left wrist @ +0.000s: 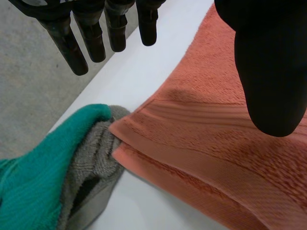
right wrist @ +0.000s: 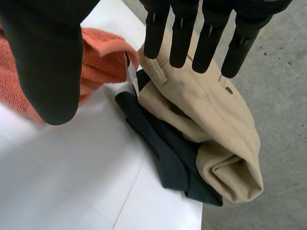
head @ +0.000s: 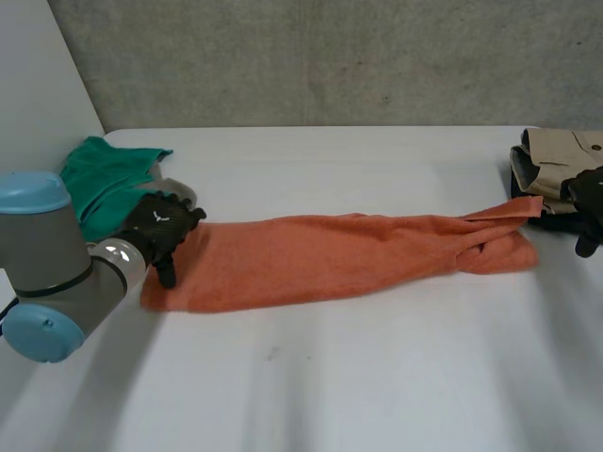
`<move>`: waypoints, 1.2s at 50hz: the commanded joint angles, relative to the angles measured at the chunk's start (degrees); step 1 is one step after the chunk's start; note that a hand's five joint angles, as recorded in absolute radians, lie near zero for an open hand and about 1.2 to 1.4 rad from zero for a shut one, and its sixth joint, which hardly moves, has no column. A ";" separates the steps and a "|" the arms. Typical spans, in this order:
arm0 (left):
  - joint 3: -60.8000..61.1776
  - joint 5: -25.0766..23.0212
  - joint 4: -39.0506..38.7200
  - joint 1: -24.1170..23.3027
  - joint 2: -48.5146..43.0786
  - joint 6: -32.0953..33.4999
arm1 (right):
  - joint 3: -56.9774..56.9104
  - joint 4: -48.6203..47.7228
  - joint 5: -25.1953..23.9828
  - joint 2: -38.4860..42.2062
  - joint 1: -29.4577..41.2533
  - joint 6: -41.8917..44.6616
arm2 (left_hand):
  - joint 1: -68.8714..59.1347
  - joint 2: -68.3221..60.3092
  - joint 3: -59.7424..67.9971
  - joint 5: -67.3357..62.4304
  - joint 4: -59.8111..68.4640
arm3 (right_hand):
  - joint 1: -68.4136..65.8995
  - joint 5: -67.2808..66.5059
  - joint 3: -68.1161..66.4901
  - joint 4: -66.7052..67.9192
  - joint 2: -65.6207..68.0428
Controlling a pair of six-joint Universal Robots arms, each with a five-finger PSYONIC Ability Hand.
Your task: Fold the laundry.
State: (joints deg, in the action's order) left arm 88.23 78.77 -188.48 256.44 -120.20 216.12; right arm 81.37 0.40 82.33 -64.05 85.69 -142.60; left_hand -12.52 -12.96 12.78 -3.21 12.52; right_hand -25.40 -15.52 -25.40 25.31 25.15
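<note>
While the orange towel is lying stretched out in a long folded strip across the middle of the white table, the two hands are sitting one at each end of it. The left hand is hovering over the towel's left end. Its wrist view is showing the fingers straight and spread well away from the thumb, gripping nothing. That thumb is hanging above the towel's hemmed edge, and I cannot tell whether it is touching the cloth.

Just beside that end, a green cloth is lying bunched over a grey cloth near the table's far left corner, the grey one lying right against the towel's corner.

Over on the other side, the right hand is hanging at the table's right edge, fingers straight and relaxed, thumb held apart from them, holding nothing. Those fingers are reaching over a folded beige garment that is resting on a dark garment, and the towel's rumpled right end is touching that pile.
</note>
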 commanded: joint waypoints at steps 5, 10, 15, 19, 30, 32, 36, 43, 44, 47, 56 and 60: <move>6.95 0.59 0.30 -0.59 3.39 0.09 | -0.78 4.17 -6.74 1.64 -0.18 1.27 | -12.83 -12.39 12.57 -12.14 12.83 | -12.44 -12.32 -12.43 12.53 12.69; 9.42 0.59 -0.05 -0.68 5.33 0.09 | -4.11 5.23 -7.27 7.88 0.00 2.59 | -13.00 -12.56 12.74 -12.31 13.00 | -11.94 -11.82 -11.93 12.03 12.19; 10.30 0.42 -0.40 -0.68 5.50 0.09 | -5.70 4.27 -7.80 9.82 0.44 2.68 | -13.00 -12.56 12.74 -12.31 13.00 | -10.93 -10.81 -10.92 11.02 11.18; 10.39 0.42 -0.40 -0.59 5.06 0.09 | -7.10 1.54 -7.80 12.63 0.44 2.07 | -15.51 -15.07 15.25 -14.82 15.51 | -11.60 -11.48 -11.59 11.69 11.85; 10.39 0.33 -4.88 0.29 3.83 0.17 | -6.84 -0.57 -7.54 13.69 1.23 1.62 | -47.62 -47.18 47.36 -46.93 47.62 | -15.98 -15.86 -15.98 16.07 16.23; 10.56 0.33 -6.37 0.29 3.66 0.35 | -6.32 -1.27 -7.10 12.99 1.23 1.62 | -56.84 -56.40 56.58 -56.16 56.84 | -12.12 -12.00 -12.11 12.21 12.37; 10.56 0.42 -7.25 0.29 3.74 0.35 | -4.65 -1.54 -6.31 10.45 1.05 1.27 | -67.45 -67.02 67.20 -66.77 67.46 | -11.93 -11.81 -11.93 12.03 12.19; 10.65 0.50 -7.96 0.02 4.45 0.53 | -2.19 2.40 -6.04 3.51 0.79 1.36 | -67.48 -67.04 67.22 -66.79 67.48 | -17.29 -17.17 -17.29 17.39 17.55; 10.65 0.51 -7.96 0.11 4.71 0.61 | -2.01 3.55 -6.22 3.06 0.79 1.36 | -67.48 -67.04 67.22 -66.79 67.48 | -18.82 -18.70 -18.81 18.91 19.07; 10.65 0.68 -7.96 0.11 5.41 0.70 | -1.92 8.55 -6.83 2.44 0.53 1.36 | -67.48 -67.04 67.22 -66.79 67.48 | -23.69 -23.57 -23.68 23.78 23.94; 11.35 1.74 -7.96 0.29 5.86 0.70 | -1.04 8.93 -9.38 4.19 1.14 2.06 | -67.48 -67.04 67.22 -66.79 67.48 | -24.05 -23.93 -24.04 24.14 24.30; 11.44 1.74 -7.96 0.20 5.77 0.70 | -1.92 6.02 -10.17 7.79 1.14 2.42 | -67.48 -67.04 67.22 -66.79 67.48 | -21.37 -21.25 -21.36 21.46 21.62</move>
State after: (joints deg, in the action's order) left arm 99.43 80.43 -196.45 256.66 -114.34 216.83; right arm 80.25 9.97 73.33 -60.10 86.75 -140.63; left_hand -65.95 -68.39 68.07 -57.02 68.71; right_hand -42.96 -32.73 -42.84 42.82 42.88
